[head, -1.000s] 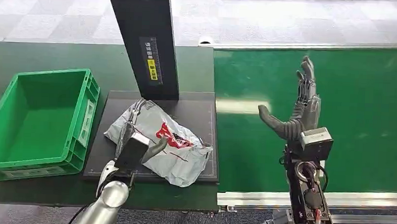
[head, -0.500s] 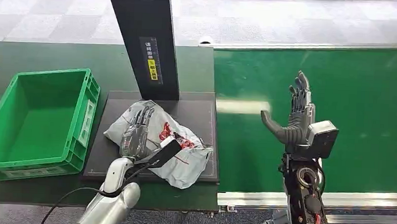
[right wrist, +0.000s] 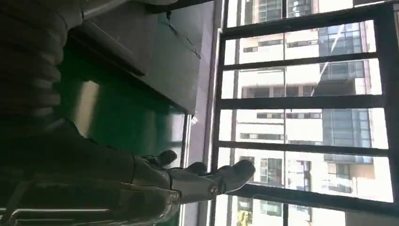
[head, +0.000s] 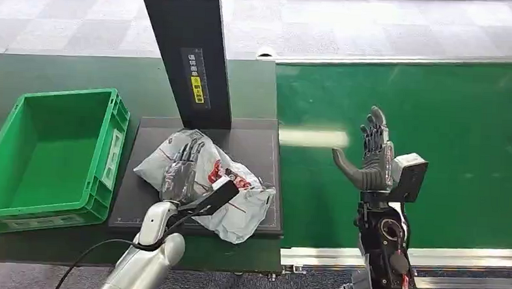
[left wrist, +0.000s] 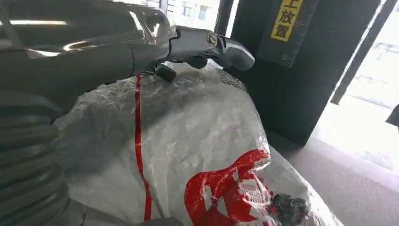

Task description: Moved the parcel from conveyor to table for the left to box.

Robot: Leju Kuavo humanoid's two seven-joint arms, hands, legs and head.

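Fingers (head: 182, 162) of the left hand (head: 179, 174) are lying spread and flat on the grey parcel (head: 206, 181), pressing its top without closing around it. Right hand (head: 370, 156) is hovering open above the green conveyor (head: 461, 153), fingers apart, holding nothing. Parcel is resting on the black pad (head: 253, 144) on the table (head: 67, 71), long axis running from 10 to 4 o'clock, at 3 o'clock of the green crate (head: 103, 144).

The crumpled grey parcel (head: 229, 186) with red print lies on the black pad (head: 253, 141), right of the green box (head: 51, 152).
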